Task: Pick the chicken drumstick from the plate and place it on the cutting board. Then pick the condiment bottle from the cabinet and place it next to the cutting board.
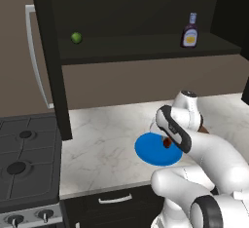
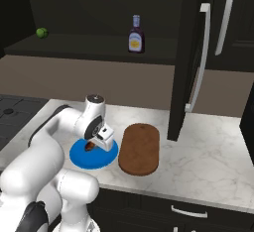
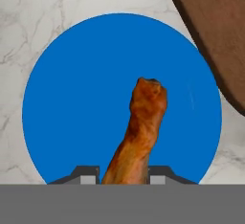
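So the gripper (image 3: 123, 175) is clamped on the drumstick (image 3: 141, 127), one dark fingertip (image 3: 86, 176) on each side of it. In the hand view the drumstick sticks up from between the tips toward 12 o'clock, leaning a bit to 1, with its knobby end near the middle of the plate (image 3: 72, 98). You can't really tell from that view whether the meat is touching the plate or just above it.

In the right base view the gripper (image 2: 94, 145) hangs over the plate (image 2: 96, 160) with the drumstick (image 2: 90, 147) as a little reddish blob under the hand. The board (image 2: 140, 148) lies just beside the plate at its 3 o'clock, long way running front to back, nothing on it. In the hand view the board (image 3: 215, 36) cuts across the corner at 1 to 2 o'clock.

The left base view has the gripper covering part of the plate (image 1: 151, 149), and the drumstick (image 1: 167, 142) peeks out right next to it.

Up on the cabinet (image 2: 89, 42) shelf the bottle (image 2: 136, 34) stands upright, at about 12 o'clock from the board. A lime (image 2: 41, 32) sits well apart from it toward 9 o'clock on the same shelf. Stove (image 1: 24, 159) is off at the plate's 9 o'clock in the left base view.
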